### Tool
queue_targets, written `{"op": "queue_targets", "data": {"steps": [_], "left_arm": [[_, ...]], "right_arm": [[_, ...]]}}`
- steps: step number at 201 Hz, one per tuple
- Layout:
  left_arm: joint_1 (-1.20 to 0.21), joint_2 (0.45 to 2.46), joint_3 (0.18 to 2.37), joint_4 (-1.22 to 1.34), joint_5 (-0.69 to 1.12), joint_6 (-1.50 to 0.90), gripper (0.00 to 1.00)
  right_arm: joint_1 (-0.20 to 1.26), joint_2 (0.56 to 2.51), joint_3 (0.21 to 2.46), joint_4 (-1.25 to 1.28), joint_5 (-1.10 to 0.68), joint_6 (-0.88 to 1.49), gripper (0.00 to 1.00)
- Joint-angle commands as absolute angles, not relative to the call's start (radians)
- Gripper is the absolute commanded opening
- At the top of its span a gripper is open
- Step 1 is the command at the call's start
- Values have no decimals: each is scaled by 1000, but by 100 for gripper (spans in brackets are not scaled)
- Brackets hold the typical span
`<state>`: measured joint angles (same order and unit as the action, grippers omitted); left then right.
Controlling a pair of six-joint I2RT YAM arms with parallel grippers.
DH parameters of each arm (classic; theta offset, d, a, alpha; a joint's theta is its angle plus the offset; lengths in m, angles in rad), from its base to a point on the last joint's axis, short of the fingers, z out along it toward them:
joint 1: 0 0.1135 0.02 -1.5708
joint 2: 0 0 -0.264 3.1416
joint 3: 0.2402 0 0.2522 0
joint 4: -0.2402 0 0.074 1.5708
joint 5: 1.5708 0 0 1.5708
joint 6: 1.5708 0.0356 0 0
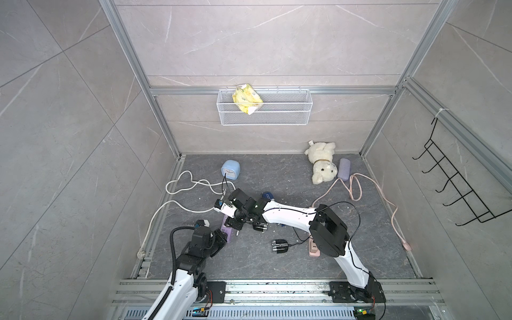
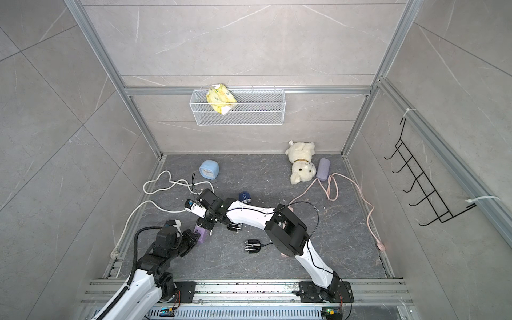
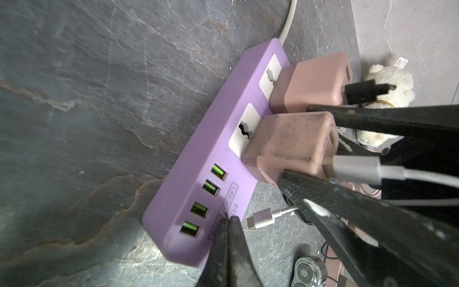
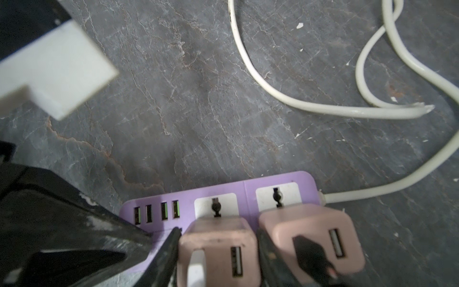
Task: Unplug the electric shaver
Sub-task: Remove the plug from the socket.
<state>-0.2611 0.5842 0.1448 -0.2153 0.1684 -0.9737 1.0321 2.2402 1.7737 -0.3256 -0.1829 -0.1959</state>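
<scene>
My shut left claw pins the strip to the tabletop, steadying it while my right claw clamps the white-cabled adapter for pulling; the shaver lies nearby, apart.

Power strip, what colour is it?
The power strip is purple, clearest in the left wrist view.

Floor: matt, veined stone-look slab. Power strip: smooth matt lilac plastic. Scuffed pink adapter: dull plastic, soiled with dark specks. Shaver: glossy metal foil heads. Cord: smooth off-white sheath. Basket: white-coated wire mesh. Bear: fluffy cream plush. Frame rail: brushed aluminium.
</scene>
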Motion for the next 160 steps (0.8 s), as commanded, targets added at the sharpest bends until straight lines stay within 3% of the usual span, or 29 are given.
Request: {"op": "queue_targets", "data": {"steps": [1, 160], "left_arm": [[-256, 624, 112, -342, 175, -972, 0], [-256, 629, 106, -336, 186, -974, 0]], "right_arm": [[1054, 2206, 1763, -310, -178, -183, 32], [1069, 2083, 1742, -283, -115, -169, 27]]}}
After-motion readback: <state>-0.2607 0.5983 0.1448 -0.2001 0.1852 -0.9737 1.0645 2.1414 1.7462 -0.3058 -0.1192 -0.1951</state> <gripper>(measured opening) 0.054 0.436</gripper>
